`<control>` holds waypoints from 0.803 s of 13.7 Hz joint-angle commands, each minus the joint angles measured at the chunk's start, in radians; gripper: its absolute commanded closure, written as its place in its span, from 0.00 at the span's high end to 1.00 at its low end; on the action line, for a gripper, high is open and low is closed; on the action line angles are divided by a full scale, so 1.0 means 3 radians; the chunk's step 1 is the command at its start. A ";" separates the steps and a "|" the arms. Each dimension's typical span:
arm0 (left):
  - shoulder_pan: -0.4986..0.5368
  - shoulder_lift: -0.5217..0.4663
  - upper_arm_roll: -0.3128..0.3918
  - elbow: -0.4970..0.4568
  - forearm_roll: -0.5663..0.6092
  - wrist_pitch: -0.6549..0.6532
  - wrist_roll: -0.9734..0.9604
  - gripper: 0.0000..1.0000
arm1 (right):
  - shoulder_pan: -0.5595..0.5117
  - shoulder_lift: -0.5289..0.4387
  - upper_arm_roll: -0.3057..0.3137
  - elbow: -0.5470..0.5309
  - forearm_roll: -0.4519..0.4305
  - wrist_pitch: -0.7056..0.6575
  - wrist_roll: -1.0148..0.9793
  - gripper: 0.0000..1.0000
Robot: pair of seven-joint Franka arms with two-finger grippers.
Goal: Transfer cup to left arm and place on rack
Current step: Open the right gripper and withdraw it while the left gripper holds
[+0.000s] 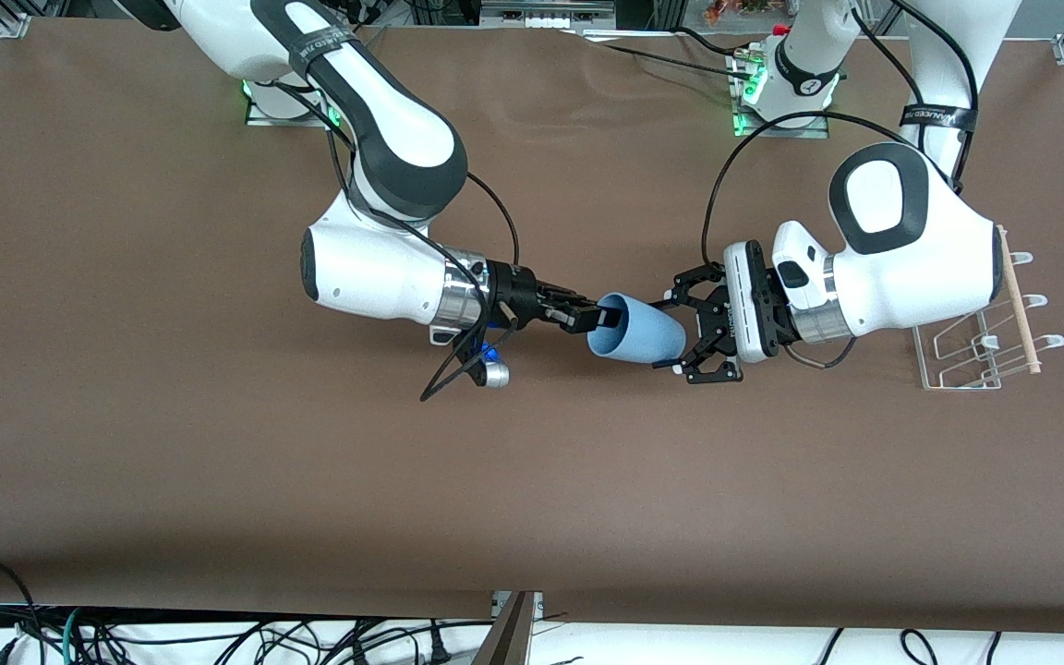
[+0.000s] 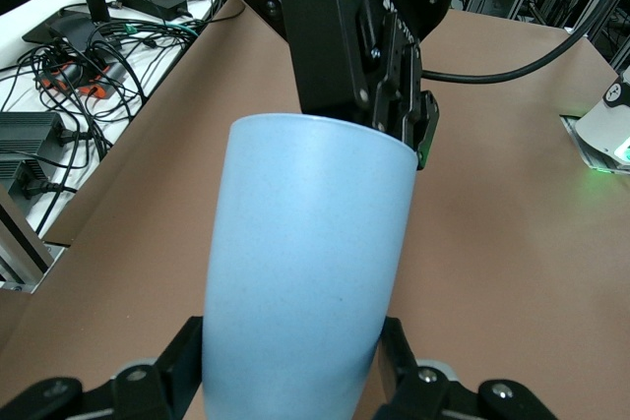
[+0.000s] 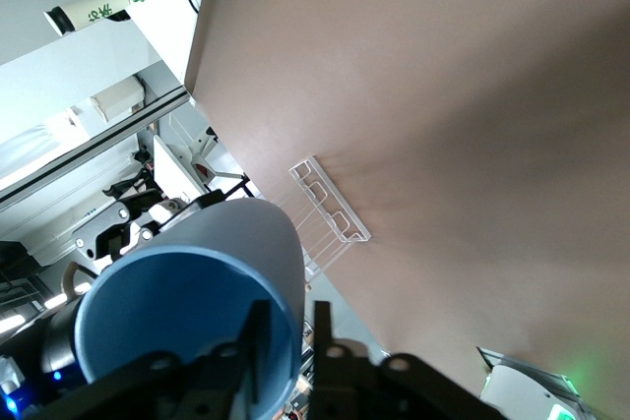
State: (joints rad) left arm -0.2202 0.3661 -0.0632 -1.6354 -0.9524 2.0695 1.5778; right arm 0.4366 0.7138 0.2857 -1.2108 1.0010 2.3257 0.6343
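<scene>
we're mid-handoff: cup [image 1: 635, 330] is hanging over the desk [image 1: 126, 277] between both grippers, left gripper [image 1: 680, 337] jaws clenching its base, right gripper [image 1: 598, 317] jaws pinching the rim. release and racking on the rack [image 1: 980, 351] are pending.

blue cup [image 3: 212, 287] on right claw [image 3: 287, 341], rim straddled, rack [image 3: 330, 211] on table [image 3: 472, 95]

matte plastic cup [image 1: 635, 331], wooden rack [image 1: 980, 344] dowel
</scene>
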 commanded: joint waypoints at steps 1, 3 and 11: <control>0.0013 -0.0029 0.0011 0.0011 -0.0082 -0.0108 0.0028 0.11 | -0.0069 0.0024 0.0039 0.0088 0.0053 -0.0041 0.0023 1.00; 0.0038 -0.0034 0.0021 0.0006 -0.0072 -0.0189 0.0023 0.11 | -0.0191 0.0019 0.0040 0.0104 0.0048 -0.0235 0.0018 1.00; 0.0462 -0.0126 0.0072 0.0067 0.0794 -0.0976 -0.0360 0.04 | -0.0770 -0.0012 0.0014 0.0232 -0.0466 -0.1059 -0.0426 1.00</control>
State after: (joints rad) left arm -0.1154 0.3481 -0.0385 -1.6207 -0.8254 1.8362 1.5089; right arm 0.2192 0.7135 0.2812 -1.1552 0.9393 2.0286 0.5414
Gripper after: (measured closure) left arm 0.251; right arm 0.000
